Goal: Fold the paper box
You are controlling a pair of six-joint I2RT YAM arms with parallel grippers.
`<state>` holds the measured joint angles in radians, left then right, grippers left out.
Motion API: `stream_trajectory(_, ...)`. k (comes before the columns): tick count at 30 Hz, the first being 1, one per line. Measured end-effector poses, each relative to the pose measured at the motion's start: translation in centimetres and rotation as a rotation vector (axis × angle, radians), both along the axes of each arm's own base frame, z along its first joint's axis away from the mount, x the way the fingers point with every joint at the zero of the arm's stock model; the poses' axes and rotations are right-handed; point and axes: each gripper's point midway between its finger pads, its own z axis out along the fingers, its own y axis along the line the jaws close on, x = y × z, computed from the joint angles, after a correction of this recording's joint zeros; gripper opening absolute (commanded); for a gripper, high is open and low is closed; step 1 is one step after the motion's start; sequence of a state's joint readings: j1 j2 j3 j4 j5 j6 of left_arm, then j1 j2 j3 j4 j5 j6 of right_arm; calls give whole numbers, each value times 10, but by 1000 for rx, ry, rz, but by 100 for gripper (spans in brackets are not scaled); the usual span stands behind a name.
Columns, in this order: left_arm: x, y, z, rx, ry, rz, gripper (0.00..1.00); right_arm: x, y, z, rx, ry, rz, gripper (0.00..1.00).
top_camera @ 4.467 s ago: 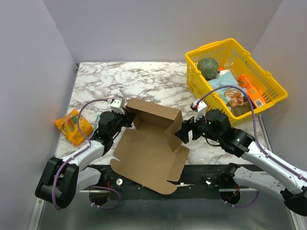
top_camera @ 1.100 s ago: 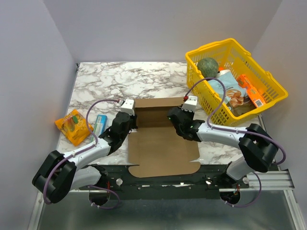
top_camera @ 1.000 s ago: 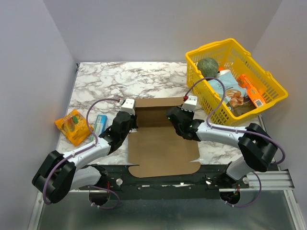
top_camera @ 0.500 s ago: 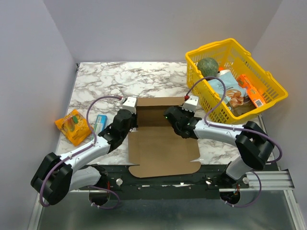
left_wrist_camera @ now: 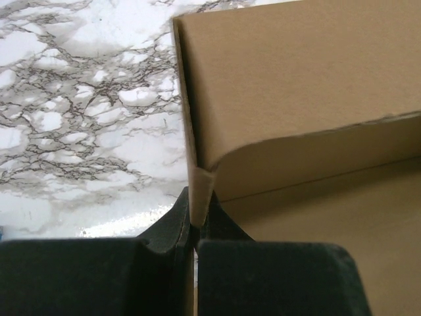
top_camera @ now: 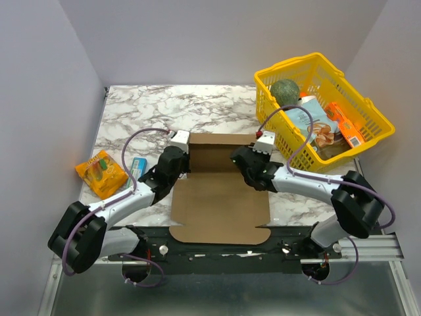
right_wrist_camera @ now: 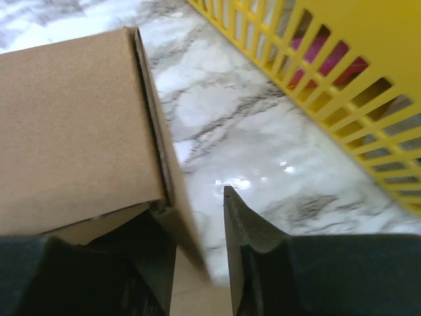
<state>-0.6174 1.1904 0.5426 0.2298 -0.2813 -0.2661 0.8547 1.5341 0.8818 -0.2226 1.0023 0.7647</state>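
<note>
The paper box (top_camera: pixel 220 197) lies at the middle of the bench's (top_camera: pixel 151 108) near edge, its rear wall raised. The left pincer (left_wrist_camera: pixel 195 220) is clamped on the box's left side wall. The right pincer (right_wrist_camera: pixel 194 214) stands parted astride the right wall, not squeezing it. Raising both side walls evenly, square to the base, should stop the creases skewing.

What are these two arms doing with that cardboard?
Two robot arms are folding a brown cardboard box on a marble table. The left hand pinches the box's left wall upright. The right hand straddles the right wall, jaws apart, not gripping. The back wall stands up; the front flap lies flat. A yellow basket sits to the right.
</note>
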Motion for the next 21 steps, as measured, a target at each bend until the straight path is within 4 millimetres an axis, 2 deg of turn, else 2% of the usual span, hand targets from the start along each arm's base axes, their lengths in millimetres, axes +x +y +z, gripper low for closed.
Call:
stream_trajectory(1,1,0,-2,4,3,-2,1,-2,-4,-1,3,5,15,72)
stream_trajectory(4,5,-1,-6,19,9,-6,15,-10,-8,-1,9,22,73,81)
stream_trajectory(5,7,-2,-6,20,8,-13,29,-11,-7,1,13,25,94,86)
stream_trajectory(7,10,-6,-6,20,6,-33,40,-15,0,6,32,29,137,92)
stream_trajectory(8,11,-9,-6,20,8,-53,51,-18,4,9,41,30,163,95)
stream_trajectory(10,10,-16,-6,19,11,-96,62,-25,12,13,65,33,209,98)
stream_trajectory(11,9,-19,-6,15,12,-114,71,-30,14,14,77,37,232,100)
stream_trajectory(14,4,-28,-6,9,15,-179,85,-47,14,16,109,53,292,100)
stream_trajectory(17,-1,-35,-4,1,15,-232,93,-60,7,21,128,58,331,100)
stream_trajectory(21,-7,-38,5,-24,5,-263,98,-75,0,34,146,46,398,100)
